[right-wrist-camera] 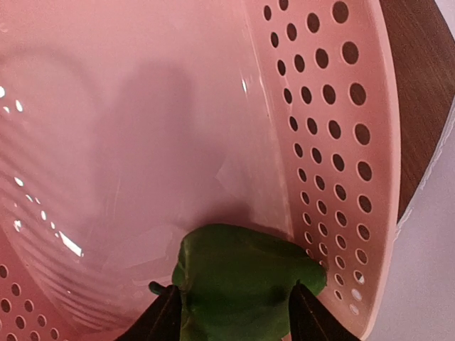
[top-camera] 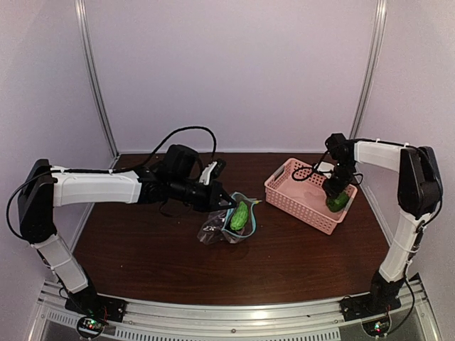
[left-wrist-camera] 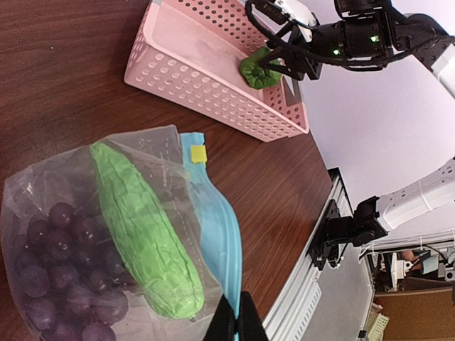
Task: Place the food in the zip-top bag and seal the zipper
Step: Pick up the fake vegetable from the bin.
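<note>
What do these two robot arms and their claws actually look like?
The left arm and right arm are white tubular shells with black joints. Thin black cables loop loosely alongside. The left gripper and right gripper are black, each with two slim fingers.

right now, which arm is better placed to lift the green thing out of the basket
Right: its jaws flank the green food in the basket. The left's are shut on the bag edge.
</note>
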You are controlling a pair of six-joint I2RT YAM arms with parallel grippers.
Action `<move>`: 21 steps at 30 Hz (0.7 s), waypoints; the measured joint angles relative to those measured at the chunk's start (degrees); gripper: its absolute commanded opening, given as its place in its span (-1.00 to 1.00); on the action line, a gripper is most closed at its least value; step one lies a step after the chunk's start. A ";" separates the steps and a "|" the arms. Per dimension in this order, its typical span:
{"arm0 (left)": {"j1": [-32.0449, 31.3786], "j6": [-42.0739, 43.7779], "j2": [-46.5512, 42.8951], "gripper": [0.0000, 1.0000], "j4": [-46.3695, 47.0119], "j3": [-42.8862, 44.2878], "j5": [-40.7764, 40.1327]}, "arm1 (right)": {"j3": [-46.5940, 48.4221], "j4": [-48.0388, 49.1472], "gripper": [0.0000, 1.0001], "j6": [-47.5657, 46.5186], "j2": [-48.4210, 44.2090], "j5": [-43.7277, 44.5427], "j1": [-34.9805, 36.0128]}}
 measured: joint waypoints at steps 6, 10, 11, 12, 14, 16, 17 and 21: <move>0.00 -0.02 0.00 -1.00 0.07 -0.02 0.00 | -3.17 3.19 -0.30 1.05 -0.17 5.29 0.26; 0.00 -0.02 0.00 -1.00 0.11 -0.02 0.00 | -5.27 5.03 -0.62 1.33 -1.95 7.17 0.70; 0.00 -0.02 0.00 -1.00 0.13 -0.02 0.00 | -5.62 5.22 -0.65 1.22 -2.54 7.06 0.63; 0.00 -0.02 0.00 -1.00 0.13 -0.02 0.02 | -5.99 5.07 -0.67 1.18 -3.15 6.86 0.61; 0.00 -0.02 0.00 -1.00 0.13 -0.02 0.04 | -6.64 3.91 -0.67 1.36 -4.81 5.81 0.66; 0.00 -0.02 0.00 -1.00 0.15 -0.02 0.04 | -6.73 2.38 -0.67 1.66 -7.04 4.52 0.74; 0.00 -0.02 0.00 -1.00 0.15 -0.02 0.04 | -6.60 1.53 -0.67 2.03 -8.94 3.30 0.81; 0.00 -0.02 0.00 -1.00 0.15 -0.02 0.04 | -3.43 -1.97 -0.66 2.69 -16.33 -4.09 1.25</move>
